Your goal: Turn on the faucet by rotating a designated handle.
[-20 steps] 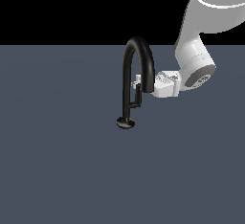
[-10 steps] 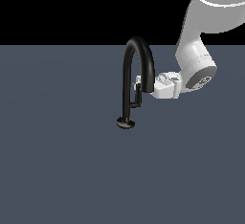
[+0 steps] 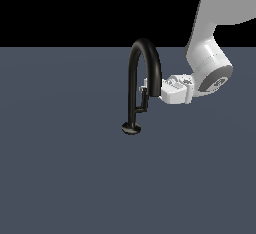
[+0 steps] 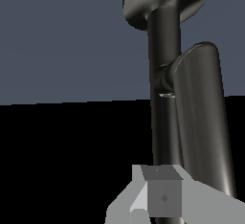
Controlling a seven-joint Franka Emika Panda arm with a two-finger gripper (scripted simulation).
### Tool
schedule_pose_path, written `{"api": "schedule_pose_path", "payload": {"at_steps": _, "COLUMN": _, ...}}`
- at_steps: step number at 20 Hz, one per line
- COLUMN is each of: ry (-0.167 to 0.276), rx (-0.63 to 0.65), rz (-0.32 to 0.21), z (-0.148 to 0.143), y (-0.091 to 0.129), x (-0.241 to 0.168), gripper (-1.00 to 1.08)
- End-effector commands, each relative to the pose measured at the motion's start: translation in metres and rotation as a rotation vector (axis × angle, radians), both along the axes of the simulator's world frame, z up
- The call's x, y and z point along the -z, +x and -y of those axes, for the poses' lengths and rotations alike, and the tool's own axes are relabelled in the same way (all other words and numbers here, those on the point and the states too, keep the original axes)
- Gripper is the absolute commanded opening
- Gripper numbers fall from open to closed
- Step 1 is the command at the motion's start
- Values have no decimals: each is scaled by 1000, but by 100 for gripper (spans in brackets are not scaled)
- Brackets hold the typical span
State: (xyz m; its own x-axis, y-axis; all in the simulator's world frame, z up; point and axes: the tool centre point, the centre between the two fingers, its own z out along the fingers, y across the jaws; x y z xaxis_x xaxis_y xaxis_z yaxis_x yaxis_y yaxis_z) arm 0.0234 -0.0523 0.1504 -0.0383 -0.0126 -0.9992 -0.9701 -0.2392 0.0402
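Wrist view puts one pale grey finger (image 4: 162,196) nearest the lens, a blocky pad low in the picture, with the handle (image 4: 203,122) rising just beyond it as a broad dark lever and the faucet (image 4: 165,55) stem beside that, joined to the lever by a short stub. Farther off sits the round disc base, and behind it the blue-grey desk (image 4: 62,41). Only one pad shows clearly here, so whether the fingers are apart or closed on the lever cannot be told from either picture. Seen from the exterior view, the gripper (image 3: 148,89) reaches in sideways from the exterior view's right, its tip at the upper end of the thin handle (image 3: 143,100), which stands roughly upright just off the stem of the faucet (image 3: 134,78), under the arched spout. That level, sideways approach probably serves to press on the lever's free end, far from its stub, where a push would swing it most readily. Behind the white arm (image 3: 207,53) the desk (image 3: 60,168) ends at a flat black backdrop.
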Motion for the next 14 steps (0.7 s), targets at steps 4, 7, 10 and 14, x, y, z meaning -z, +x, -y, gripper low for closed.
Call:
{"api": "schedule_pose_path", "payload": {"at_steps": 4, "ry": 3, "rx": -4, "rz": -2, "z": 3, "y": -15, "x": -6, "gripper": -100}}
{"api": "schedule_pose_path", "payload": {"at_steps": 7, "ry": 3, "rx": -4, "rz": -2, "z": 5, "y": -22, "x": -9, "gripper": -100}}
{"api": "schedule_pose_path", "payload": {"at_steps": 10, "ry": -1, "rx": 0, "rz": 4, "z": 5, "y": -20, "x": -8, "gripper": -100}}
{"api": "schedule_pose_path", "payload": {"at_steps": 14, "ry": 0, "rx": 0, "rz": 3, "z": 8, "y": -33, "x": -3, "gripper": -100}}
